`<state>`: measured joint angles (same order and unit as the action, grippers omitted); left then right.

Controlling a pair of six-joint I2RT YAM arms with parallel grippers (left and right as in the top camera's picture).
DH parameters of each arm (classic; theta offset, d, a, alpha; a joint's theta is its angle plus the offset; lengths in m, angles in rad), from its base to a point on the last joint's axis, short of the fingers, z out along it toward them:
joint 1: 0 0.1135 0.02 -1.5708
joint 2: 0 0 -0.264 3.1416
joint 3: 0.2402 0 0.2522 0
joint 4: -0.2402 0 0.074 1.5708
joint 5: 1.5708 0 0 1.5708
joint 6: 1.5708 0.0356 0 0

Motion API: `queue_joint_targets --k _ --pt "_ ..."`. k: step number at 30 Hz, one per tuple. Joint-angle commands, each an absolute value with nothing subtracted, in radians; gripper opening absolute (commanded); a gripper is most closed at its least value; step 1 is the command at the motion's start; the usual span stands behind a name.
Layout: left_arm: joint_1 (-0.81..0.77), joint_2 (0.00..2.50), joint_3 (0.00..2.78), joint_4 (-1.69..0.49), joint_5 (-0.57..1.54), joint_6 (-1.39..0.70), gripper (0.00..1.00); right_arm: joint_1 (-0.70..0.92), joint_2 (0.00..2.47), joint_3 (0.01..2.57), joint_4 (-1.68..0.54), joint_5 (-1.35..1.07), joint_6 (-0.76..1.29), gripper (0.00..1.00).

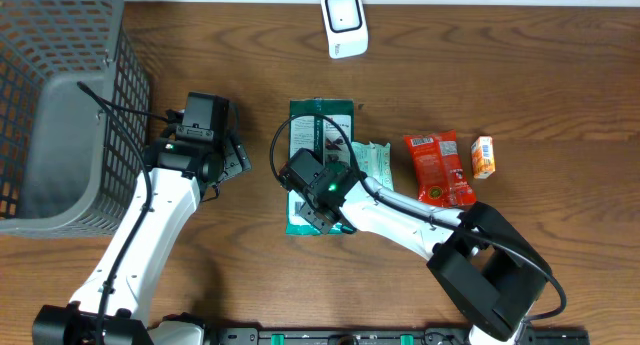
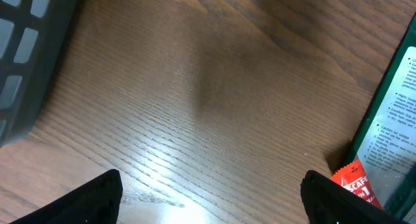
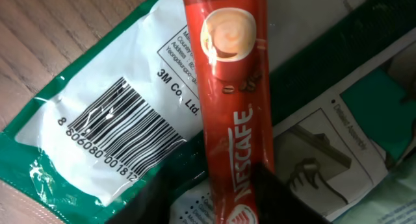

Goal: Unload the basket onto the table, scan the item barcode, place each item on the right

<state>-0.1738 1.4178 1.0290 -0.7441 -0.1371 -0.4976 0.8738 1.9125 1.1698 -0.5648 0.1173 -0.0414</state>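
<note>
Right tool [image 3: 231,191] is the near one: its jaws stand narrow either side of the near end of the red Nescafé stick [image 3: 227,74], though whether they're actually pinching it I cannot tell. The stick lies on the green pack [image 3: 58,120] and runs lengthwise straight away from the tool. Beside it the pack reads "3M Co., Ltd." by a barcode [image 3: 120,133] numbered 8 806080 001812, while the left tool [image 2: 211,198] hangs wide open and empty over bare tabletop [image 2: 195,87], farther off.

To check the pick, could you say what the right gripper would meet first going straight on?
Most likely the red Nescafe stick, lying between the right gripper's fingers atop the green pack; depth is unclear.
</note>
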Motion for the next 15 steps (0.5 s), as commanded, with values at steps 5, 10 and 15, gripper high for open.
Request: queue_joint_targets --k 5,10,15 --pt "-0.171 1.425 1.016 -0.748 -0.14 -0.503 0.88 0.877 1.89 1.168 -0.578 0.122 -0.037 0.1" --pt "-0.171 1.425 1.016 -0.748 -0.139 -0.503 0.88 0.854 1.782 1.168 -0.577 0.122 0.003 0.01" --pt "-0.171 1.425 1.016 -0.748 -0.139 -0.503 0.88 0.838 1.706 1.168 -0.579 0.115 0.006 0.01"
